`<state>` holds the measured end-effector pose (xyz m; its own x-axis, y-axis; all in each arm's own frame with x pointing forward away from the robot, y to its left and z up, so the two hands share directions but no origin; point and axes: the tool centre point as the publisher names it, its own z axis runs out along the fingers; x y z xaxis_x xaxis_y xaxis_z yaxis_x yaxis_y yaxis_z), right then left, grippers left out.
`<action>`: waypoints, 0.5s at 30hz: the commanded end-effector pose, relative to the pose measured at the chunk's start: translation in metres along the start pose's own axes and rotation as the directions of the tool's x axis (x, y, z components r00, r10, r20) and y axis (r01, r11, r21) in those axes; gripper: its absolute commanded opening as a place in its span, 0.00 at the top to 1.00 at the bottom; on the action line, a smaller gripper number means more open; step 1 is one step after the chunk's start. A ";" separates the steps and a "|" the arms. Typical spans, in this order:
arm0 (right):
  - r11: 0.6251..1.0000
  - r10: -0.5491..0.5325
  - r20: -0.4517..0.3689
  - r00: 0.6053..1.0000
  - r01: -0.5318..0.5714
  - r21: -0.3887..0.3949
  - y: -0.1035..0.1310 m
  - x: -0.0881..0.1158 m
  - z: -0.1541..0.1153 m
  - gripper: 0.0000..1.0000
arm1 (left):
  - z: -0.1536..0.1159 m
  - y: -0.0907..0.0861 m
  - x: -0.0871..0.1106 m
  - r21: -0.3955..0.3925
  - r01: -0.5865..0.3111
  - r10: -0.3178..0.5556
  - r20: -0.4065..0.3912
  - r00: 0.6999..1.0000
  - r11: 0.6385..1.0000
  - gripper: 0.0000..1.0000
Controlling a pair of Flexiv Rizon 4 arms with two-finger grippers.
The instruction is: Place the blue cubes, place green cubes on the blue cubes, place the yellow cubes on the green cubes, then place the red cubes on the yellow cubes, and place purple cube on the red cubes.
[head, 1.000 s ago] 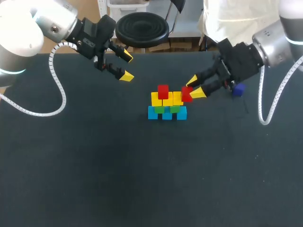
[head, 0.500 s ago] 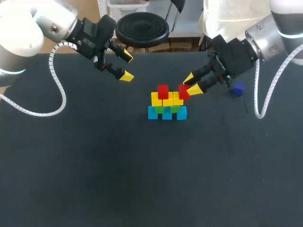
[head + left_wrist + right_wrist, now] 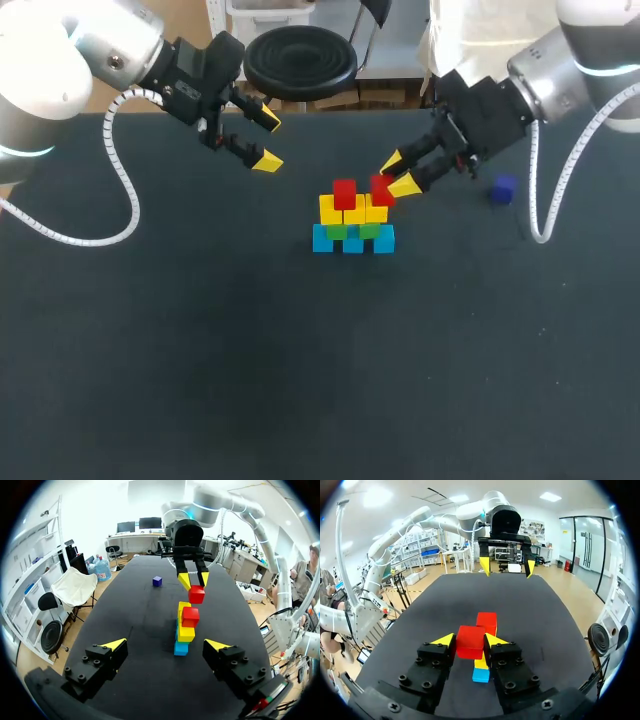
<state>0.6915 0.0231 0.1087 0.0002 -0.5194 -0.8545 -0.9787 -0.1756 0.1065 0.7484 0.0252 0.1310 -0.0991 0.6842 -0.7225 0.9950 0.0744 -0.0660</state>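
Red cube (image 3: 381,190) on the move! Over the last second the right gripper (image 3: 397,174) has carried it inward from beside the stack (image 3: 353,222). It now hangs just over the stack's right-hand yellow cube (image 3: 376,208), close beside the seated red cube (image 3: 344,193). By my read, the red layer is one release from done (the purple cube (image 3: 503,188) waits on the table (image 3: 200,350), well right of the stack). The right arm reaches in from beyond the stack's right, fingers angled down and clamped on the red cube from both sides. The left gripper (image 3: 268,140) hasn't budged: it hangs up and left of the stack, jaws spread, empty.
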 end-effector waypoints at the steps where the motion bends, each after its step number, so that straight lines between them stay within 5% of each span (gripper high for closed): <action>1: 1.000 0.000 -0.001 1.000 0.000 0.002 0.001 0.000 0.000 1.00 | 0.000 0.001 0.000 0.003 -0.001 0.001 -0.002 1.000 1.000 0.00; 15: 0.999 0.041 -0.001 0.999 -0.041 -0.017 0.002 0.001 0.003 1.00 | 0.000 0.001 0.000 0.003 -0.001 0.001 -0.002 1.000 1.000 0.00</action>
<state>0.6876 0.0244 0.1081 -0.0324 -0.5271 -0.8492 -0.9759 -0.1667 0.1407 0.7484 0.0252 0.1310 -0.0991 0.6842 -0.7225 0.9950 0.0744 -0.0660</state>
